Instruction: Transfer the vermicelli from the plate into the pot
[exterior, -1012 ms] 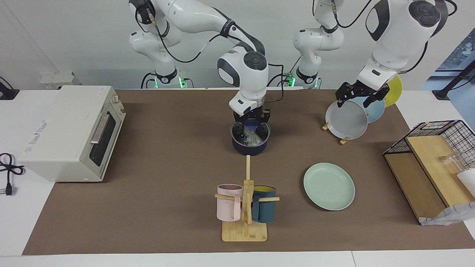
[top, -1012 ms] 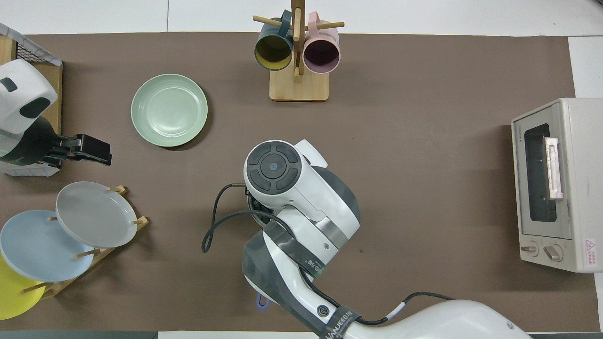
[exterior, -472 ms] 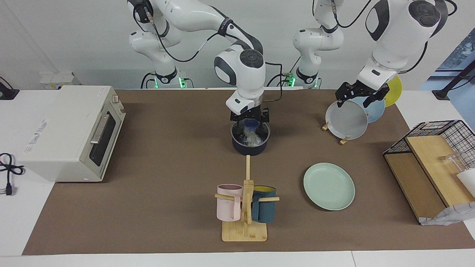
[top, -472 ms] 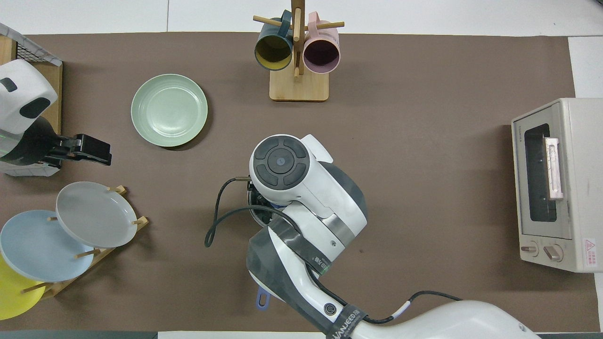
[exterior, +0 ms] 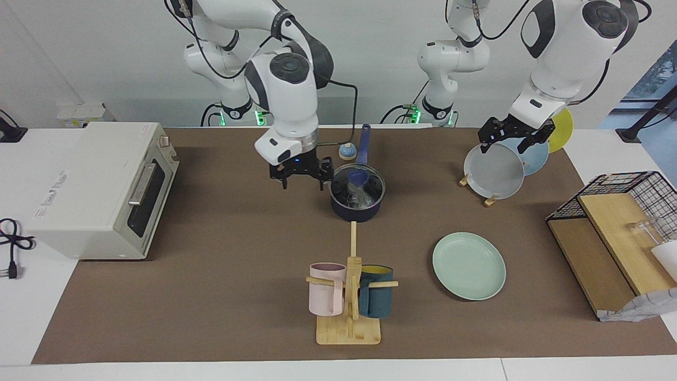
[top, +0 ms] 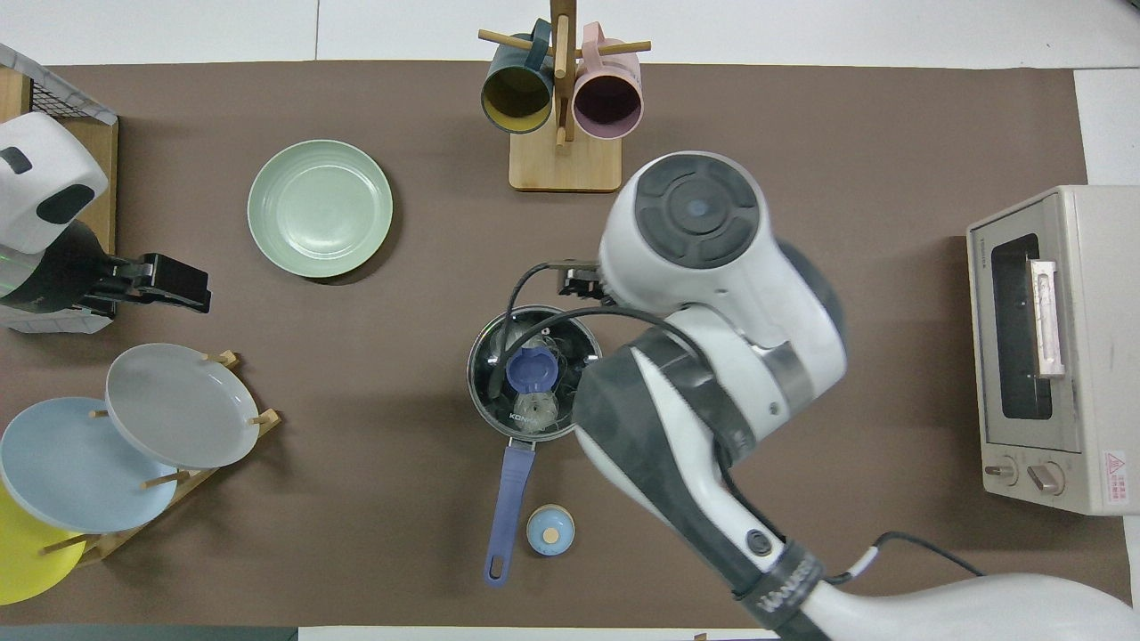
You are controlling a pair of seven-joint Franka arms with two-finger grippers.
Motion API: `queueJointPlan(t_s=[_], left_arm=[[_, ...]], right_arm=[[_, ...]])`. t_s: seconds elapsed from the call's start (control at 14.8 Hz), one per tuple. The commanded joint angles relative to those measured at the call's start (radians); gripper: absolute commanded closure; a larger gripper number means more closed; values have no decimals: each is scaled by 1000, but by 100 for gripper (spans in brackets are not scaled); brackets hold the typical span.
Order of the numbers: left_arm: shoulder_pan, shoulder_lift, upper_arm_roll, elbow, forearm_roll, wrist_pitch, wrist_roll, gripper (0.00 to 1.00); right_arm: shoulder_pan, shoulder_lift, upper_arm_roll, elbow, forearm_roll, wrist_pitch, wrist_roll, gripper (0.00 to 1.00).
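The long brown mat is covering the white table and carrying nearly everything. At the right arm's end of the table the boxy cream toaster oven is sitting with its dark glass door facing the mat. At the left arm's end a black wire basket with bamboo boards is standing, and nearer to the robots than it a wooden rack is holding a grey round plate, a light blue plate and a yellow plate on edge.

The round mint-green shallow plate is lying bare on the mat, farther from the robots than the rack. Beside it, toward the right arm's end, a bamboo mug tree is carrying a pink mug and a dark teal mug.

The small dark navy saucepan is standing mid-mat, nearer to the robots than the mug tree, its long blue handle pointing toward the robots. The clump of translucent white vermicelli is lying inside it, under a glass lid with a blue knob. A small pale blue round knob-like piece is resting just beside the handle.

The right gripper is hanging in the air beside the saucepan, over bare mat toward the right arm's end, its fingers spread apart and holding nothing. The left gripper is waiting high beside the plate rack, fingers parted wide, gripping nothing.
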Motion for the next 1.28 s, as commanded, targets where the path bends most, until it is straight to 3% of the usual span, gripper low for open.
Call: queueJointPlan(t_s=[0.0, 0.13, 0.4, 0.81, 1.21], left_arm=[[13, -21, -8, -14, 13, 6, 3, 0], [13, -21, -8, -13, 13, 6, 3, 0], [13, -21, -8, -12, 13, 6, 3, 0], [13, -21, -8, -14, 13, 6, 3, 0], [13, -21, -8, -13, 13, 6, 3, 0]], right_arm=[[-44, -50, -55, 49, 23, -119, -134, 0], [-105, -79, -55, 88, 29, -197, -184, 0], [-119, -165, -125, 67, 55, -294, -304, 0], [-191, -243, -156, -50, 55, -303, -400, 0], [-202, -248, -206, -58, 57, -288, -564, 0]])
